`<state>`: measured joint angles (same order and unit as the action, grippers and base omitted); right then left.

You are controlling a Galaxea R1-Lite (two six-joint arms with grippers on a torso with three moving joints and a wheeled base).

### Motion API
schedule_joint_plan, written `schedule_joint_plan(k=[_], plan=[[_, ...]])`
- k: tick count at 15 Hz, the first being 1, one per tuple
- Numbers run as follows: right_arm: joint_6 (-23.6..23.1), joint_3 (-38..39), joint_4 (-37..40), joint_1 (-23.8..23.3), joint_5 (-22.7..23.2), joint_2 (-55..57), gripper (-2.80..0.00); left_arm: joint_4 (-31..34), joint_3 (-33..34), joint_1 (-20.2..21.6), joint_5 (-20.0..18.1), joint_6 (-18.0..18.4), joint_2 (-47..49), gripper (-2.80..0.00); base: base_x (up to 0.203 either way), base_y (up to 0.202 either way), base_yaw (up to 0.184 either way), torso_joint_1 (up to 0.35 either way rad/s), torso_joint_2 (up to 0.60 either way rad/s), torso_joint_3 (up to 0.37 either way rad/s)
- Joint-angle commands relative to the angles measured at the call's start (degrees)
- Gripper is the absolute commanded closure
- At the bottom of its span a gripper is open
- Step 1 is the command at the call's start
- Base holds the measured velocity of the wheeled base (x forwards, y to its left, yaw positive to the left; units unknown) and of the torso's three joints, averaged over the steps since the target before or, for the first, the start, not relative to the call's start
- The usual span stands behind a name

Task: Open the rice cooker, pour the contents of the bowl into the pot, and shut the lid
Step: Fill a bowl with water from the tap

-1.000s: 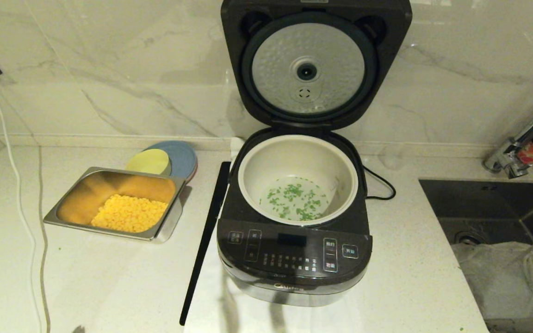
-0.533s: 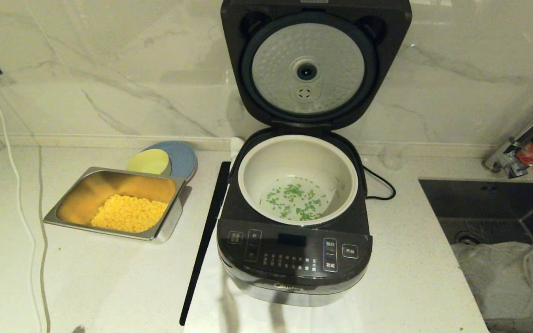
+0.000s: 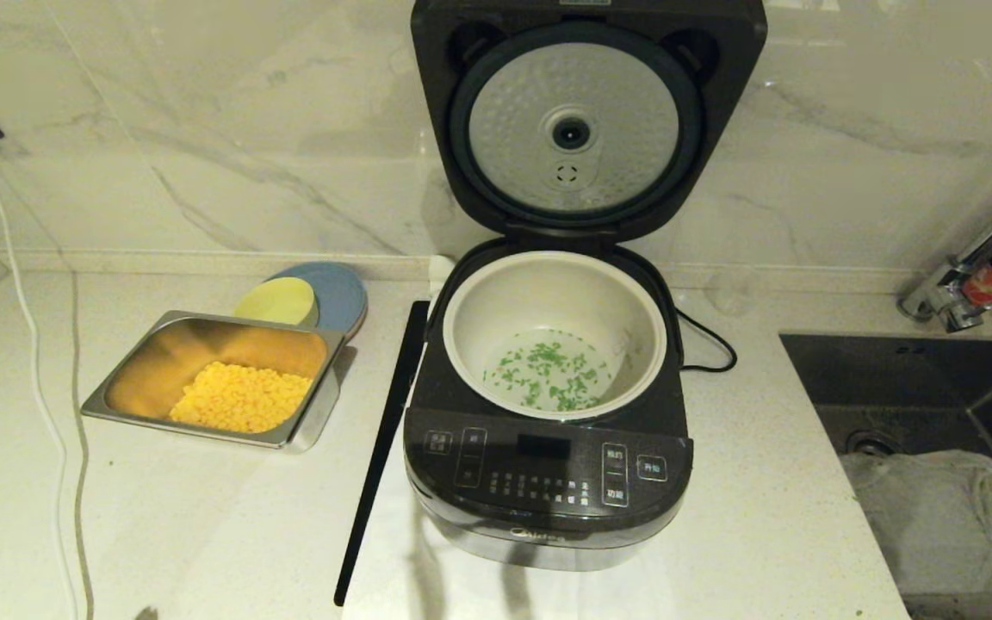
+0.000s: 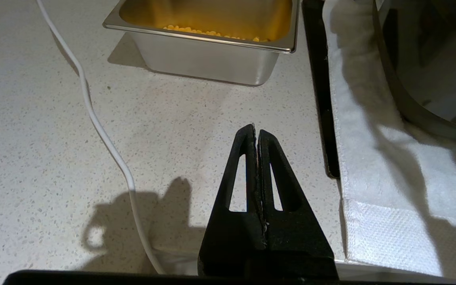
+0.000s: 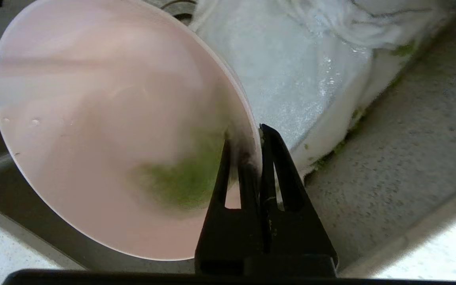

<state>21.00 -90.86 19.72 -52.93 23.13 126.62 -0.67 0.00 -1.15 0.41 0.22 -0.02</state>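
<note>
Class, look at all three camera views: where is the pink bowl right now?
The pink bowl shows in the right wrist view and at the right edge of the head view, its rim pinched by the right gripper, over the sink on the robot's right, above a white bag.

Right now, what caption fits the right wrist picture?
Right pincer clamps the pink bowl's rim, green bits stuck inside.

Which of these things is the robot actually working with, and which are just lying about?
In use: rice cooker; lid, open; pot with green bits; pink bowl, rim pinched in the right gripper.

Lying about: steel tray of corn; yellow bowl; blue plate; left gripper, idle.
</note>
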Motion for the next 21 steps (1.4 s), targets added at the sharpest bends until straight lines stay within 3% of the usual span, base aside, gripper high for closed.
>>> schedule_joint_plan(k=[1, 8, 13, 18, 21], plan=[[1.1, -1.4, 0.1, 0.9, 0.0, 0.6, 0.00, 0.0, 0.5, 0.0, 0.0, 0.0, -0.1, 0.00, 0.000, 0.000, 0.000, 0.000, 0.00, 0.000], [2.2, -1.7, 0.7, 1.9, -0.7, -0.3, 0.00, 0.0, 0.5, 0.0, 0.0, 0.0, -0.1, 0.00, 0.000, 0.000, 0.000, 0.000, 0.00, 0.000], [0.3, 6.2, 0.6, 2.6, -1.0, -6.7, 0.00, 0.0, 0.5, 0.0, 0.0, 0.0, -0.1, 0.00, 0.000, 0.000, 0.000, 0.000, 0.00, 0.000], [-2.8, 16.2, 0.8, 8.6, -1.0, -18.6, 0.00, 0.0, 0.5, 0.0, 0.0, 0.0, -0.1, 0.00, 0.000, 0.000, 0.000, 0.000, 0.00, 0.000], [-2.9, 20.7, 1.9, 15.1, -1.2, -26.2, 0.00, 0.0, 0.5, 0.0, 0.0, 0.0, -0.1, 0.00, 0.000, 0.000, 0.000, 0.000, 0.00, 0.000]])
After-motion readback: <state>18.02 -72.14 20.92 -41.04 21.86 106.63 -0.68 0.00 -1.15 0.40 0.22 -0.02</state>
